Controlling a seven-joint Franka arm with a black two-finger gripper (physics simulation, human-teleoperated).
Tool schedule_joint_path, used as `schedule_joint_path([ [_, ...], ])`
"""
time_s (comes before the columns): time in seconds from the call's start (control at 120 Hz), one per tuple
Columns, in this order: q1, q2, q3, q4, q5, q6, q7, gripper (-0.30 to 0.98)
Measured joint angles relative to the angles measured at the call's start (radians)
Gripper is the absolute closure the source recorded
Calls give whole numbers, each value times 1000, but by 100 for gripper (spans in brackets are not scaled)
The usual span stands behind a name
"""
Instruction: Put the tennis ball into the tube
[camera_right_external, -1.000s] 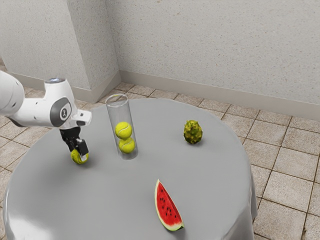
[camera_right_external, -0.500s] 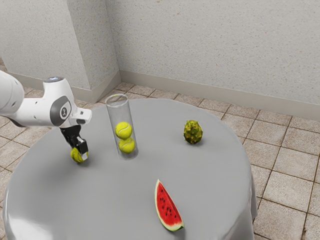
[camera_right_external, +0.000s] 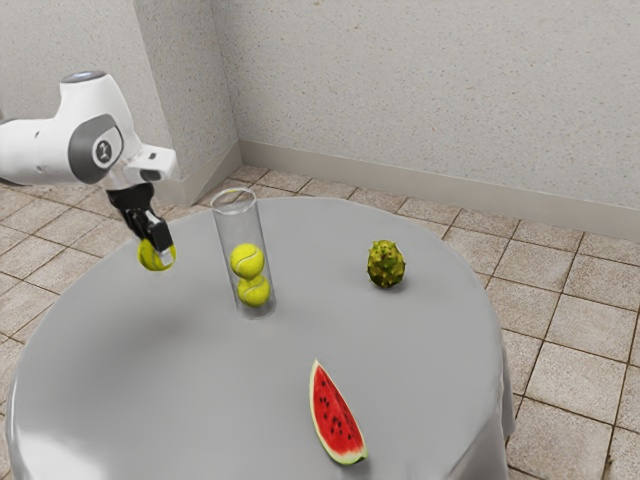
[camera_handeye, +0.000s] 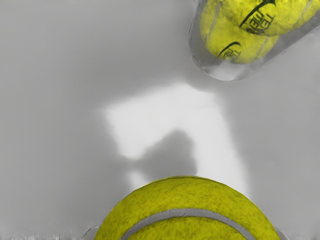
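Your black two-finger tool: closed on one fuzzy yellow-green tennis ball. Ball: between your tool's fingertips, raised above the round grey counter, outside the tube, toward the exterior view's left. Tube: clear, cylindrical, upright on your counter; contents, two yellow-green balls, one above the other.

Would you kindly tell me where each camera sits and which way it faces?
Exterior view: at the arm's side, looking down across the table toward the wall; the arm and gripper show.
Wrist view: on the hand, looking down past the held tennis ball to the table.
Shared: that ball, the table, the tube and two balls inside.
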Motion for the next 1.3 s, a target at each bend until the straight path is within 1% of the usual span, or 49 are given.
schedule_joint_path([
  [0.117,-13,-42,-1,3,-4,-51,-4,59],
  [0.183,-22,-54,-2,35,-6,-86,-8,59],
  [0.4,-83,-62,-5,142,-11,-196,-17,58],
  [0.667,-108,-56,-45,264,-15,-315,-30,56],
  [0.942,-91,59,-65,454,-13,-385,-36,55],
  [1.3,-119,171,-72,573,-10,-413,-43,54],
])
